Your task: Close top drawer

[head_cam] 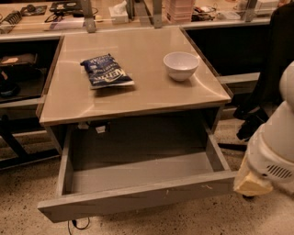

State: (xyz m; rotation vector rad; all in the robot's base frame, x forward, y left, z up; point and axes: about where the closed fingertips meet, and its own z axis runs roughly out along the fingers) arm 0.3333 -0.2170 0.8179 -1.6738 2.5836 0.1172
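Note:
The top drawer [138, 195] is a deep grey box pulled far out from under the tan table [138, 98]. Its inside looks empty, and its flat front panel faces me with small white scuffs near its right end. My gripper [251, 183] shows as a cream-coloured piece at the end of the white arm [275, 147], low at the right. It sits just beside the right end of the drawer's front panel, close to it or touching it; I cannot tell which.
A blue chip bag [106, 71] and a white bowl [181, 65] lie on the tabletop. A counter with clutter [119, 13] runs along the back. Dark shelves [18, 78] stand at the left, and a dark chair base [252, 119] at the right.

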